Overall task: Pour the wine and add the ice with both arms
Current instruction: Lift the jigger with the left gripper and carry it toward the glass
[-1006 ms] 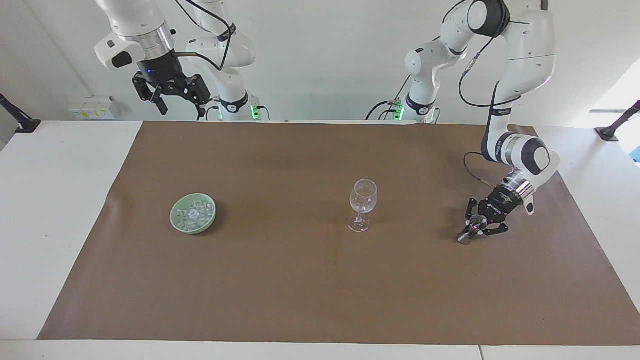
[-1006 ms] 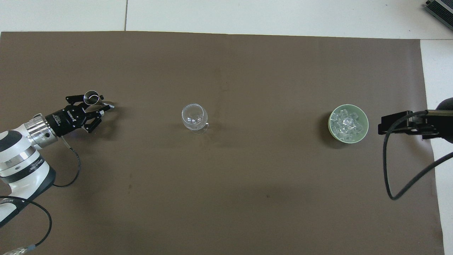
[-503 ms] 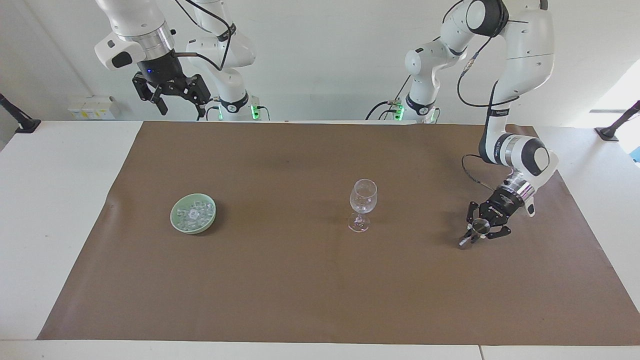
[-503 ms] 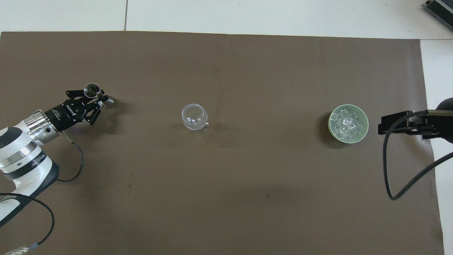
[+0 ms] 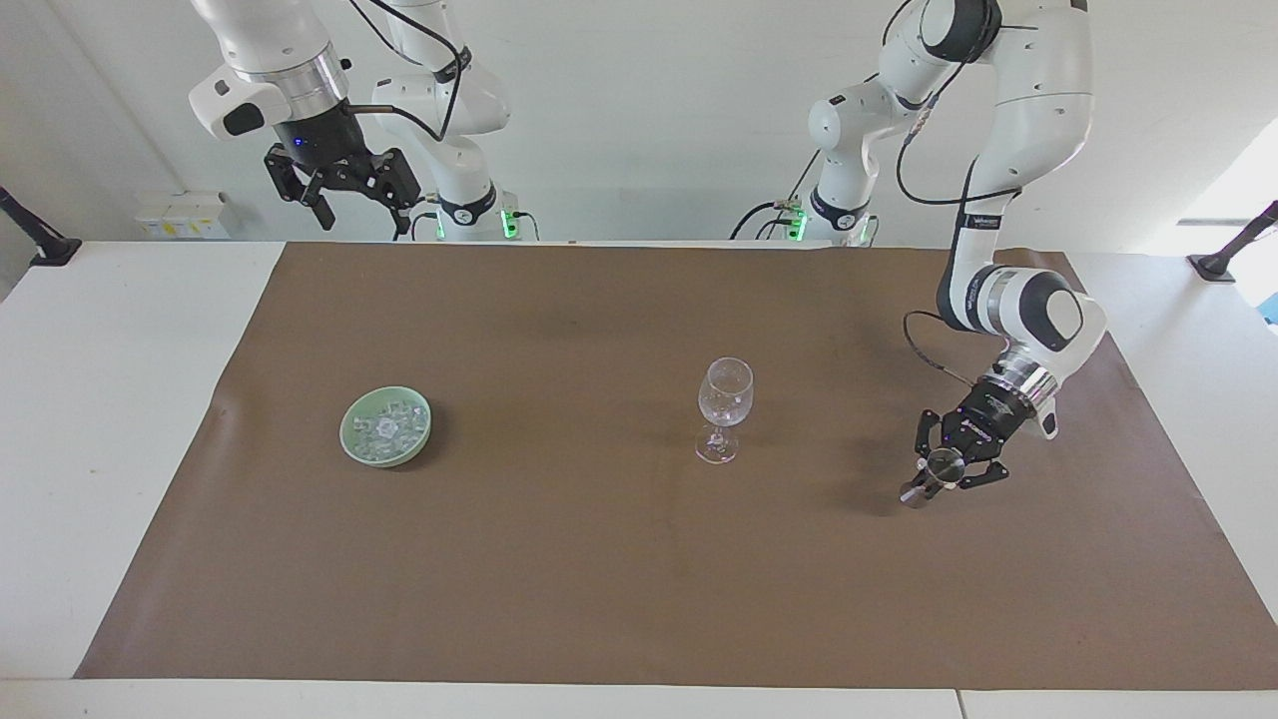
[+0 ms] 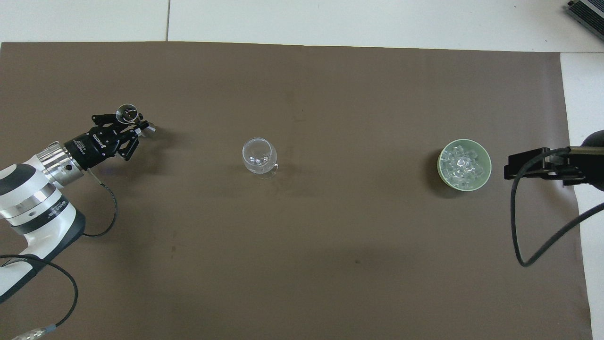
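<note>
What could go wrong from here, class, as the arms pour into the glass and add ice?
1. The left tool holds a small metal cup tilted over the mat; anything inside may spill before reaching the wine glass.
2. That tall, narrow-footed glass could tip if bumped.
3. The ice heaped in the green bowl could scatter.

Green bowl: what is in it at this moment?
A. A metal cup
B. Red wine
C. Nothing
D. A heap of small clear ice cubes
D: in the overhead view the green bowl holds a heap of glassy ice cubes.
</note>
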Tool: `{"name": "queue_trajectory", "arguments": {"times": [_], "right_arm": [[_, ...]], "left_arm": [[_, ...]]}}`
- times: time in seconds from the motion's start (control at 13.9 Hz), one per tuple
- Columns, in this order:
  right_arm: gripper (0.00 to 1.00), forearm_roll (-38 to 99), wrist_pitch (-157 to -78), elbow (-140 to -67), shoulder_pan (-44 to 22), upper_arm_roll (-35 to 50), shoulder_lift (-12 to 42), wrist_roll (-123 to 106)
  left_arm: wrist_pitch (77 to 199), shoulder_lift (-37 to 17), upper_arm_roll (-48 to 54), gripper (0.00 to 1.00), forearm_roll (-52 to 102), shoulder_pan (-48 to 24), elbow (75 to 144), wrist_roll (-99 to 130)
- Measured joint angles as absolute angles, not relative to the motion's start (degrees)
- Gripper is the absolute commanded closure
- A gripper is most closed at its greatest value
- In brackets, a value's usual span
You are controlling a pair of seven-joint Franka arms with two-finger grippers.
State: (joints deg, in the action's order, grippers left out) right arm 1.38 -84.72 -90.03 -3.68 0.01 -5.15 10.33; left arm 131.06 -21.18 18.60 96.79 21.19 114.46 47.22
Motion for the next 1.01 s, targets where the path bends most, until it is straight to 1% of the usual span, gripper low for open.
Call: {"name": "queue_trajectory", "arguments": {"times": [0.58, 1.01], "right_arm": [[0.0, 1.38, -84.72, -90.03, -3.68, 0.01, -5.15, 10.33], [0.0, 1.38, -84.72, -90.03, -3.68, 0.01, -5.15, 10.33]], "left_arm": [[131.07, -14.36, 20.4, 1.0, 96.8, 19.81, 115.47, 53.71], [130.36, -9.93, 20.63, 1.0, 96.79, 19.02, 118.29, 56.57]]}}
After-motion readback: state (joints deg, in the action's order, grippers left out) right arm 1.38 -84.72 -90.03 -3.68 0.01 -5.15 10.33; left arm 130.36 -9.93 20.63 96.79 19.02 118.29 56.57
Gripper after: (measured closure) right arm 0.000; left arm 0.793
